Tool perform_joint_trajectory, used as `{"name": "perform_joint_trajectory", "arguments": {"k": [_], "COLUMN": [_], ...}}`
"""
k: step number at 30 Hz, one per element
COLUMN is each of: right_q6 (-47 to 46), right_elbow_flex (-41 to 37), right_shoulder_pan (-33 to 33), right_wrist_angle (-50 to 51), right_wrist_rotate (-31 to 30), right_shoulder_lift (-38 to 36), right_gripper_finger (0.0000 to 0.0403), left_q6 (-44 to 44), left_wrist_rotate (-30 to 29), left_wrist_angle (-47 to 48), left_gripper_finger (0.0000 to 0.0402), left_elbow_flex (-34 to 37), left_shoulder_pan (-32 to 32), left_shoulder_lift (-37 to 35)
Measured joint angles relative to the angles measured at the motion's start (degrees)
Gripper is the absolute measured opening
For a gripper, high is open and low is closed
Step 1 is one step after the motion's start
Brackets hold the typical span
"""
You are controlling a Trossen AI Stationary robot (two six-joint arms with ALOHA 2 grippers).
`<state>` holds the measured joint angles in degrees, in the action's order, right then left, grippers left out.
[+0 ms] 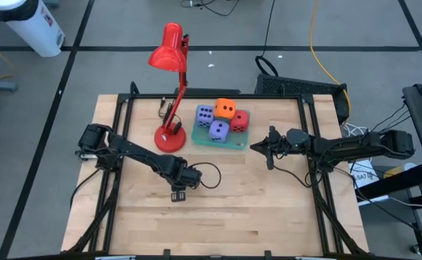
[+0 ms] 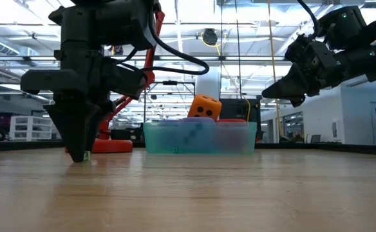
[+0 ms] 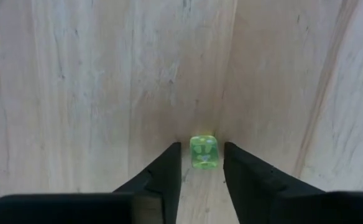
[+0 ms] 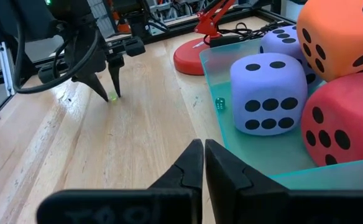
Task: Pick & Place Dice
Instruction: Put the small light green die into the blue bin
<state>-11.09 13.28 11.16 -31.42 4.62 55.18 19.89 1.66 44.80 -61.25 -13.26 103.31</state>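
Dark fingers of left tool pointing straight down, tips on or just off the table, parted only narrowly. Between them, small green die, translucent, resting on the wood; thin slivers of gap on either side, nothing lifted, firm contact impossible to confirm. Standing in the open part of the table, toward its front and left of middle, well apart from the tray.

Right tool pressed fully together, holding nothing, hanging above the table just beside the right end of the teal tray.

Inside the tray, four large dice packed close: purple-blue die at the front, second purple-blue die behind it, red die alongside, orange die perched on top of the others. Also on the tray floor, near the first purple-blue die, another tiny green die.

Red desk lamp with round base just left of the tray, shade leaning toward the table's back edge.
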Motion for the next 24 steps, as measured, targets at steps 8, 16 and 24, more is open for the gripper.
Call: {"name": "perform_joint_trajectory", "arguments": {"k": [8,16,24], "right_q6": [-0.3,0.2,-0.1], "right_elbow_flex": [0.0,0.0,0.0], "right_shoulder_pan": [0.0,0.0,0.0], "right_wrist_angle": [0.0,0.2,0.7], "right_wrist_rotate": [0.1,0.0,0.0], "right_shoulder_lift": [0.0,0.0,0.0], "right_gripper_finger": [0.0008,0.0008,0.0008], "left_q6": [-3.2,-6.2,-9.2], "left_wrist_rotate": [-0.4,-2.3,-7.3], "left_wrist_angle": [-3.0,-6.6,-8.8], "left_gripper_finger": [0.0068,0.0038,0.0043], "left_elbow_flex": [0.0,0.0,-0.1], "left_shoulder_pan": [0.4,-0.3,0.8], "left_shoulder_lift": [0.0,-0.7,-5.0]}}
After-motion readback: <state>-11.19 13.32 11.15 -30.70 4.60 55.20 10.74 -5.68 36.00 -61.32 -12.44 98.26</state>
